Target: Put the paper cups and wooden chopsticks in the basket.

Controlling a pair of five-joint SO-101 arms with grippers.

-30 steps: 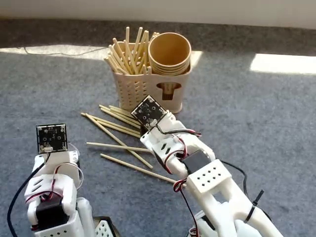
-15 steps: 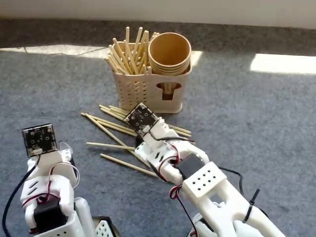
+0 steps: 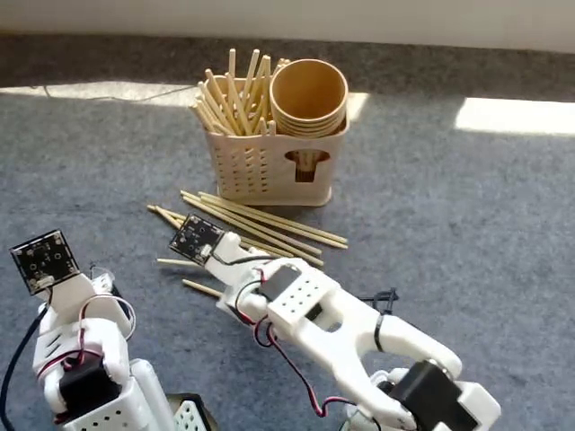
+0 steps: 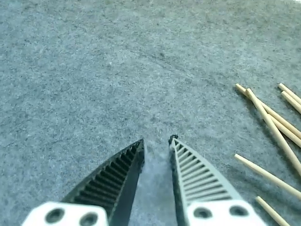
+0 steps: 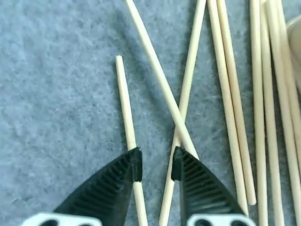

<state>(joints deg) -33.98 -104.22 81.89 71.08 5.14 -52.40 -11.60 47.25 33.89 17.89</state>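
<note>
Swung back from the basket (image 3: 252,171), the right gripper (image 5: 155,165), jaws barely parted and empty, hangs over a loose chopstick (image 5: 124,108) running lengthwise under one fingertip.

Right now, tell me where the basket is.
In the high view the basket stands upper centre, holding stacked cups and a bundle of chopsticks; loose chopsticks lie just in front of it on the carpet.

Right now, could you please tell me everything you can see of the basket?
The basket is a cream, plastic-looking caddy with perforated walls and a keyhole-like cut-out in front. It stands upright on the grey carpet, just beyond the loose chopsticks. One compartment holds a bundle of wooden chopsticks, the other stacked paper cups.
</note>
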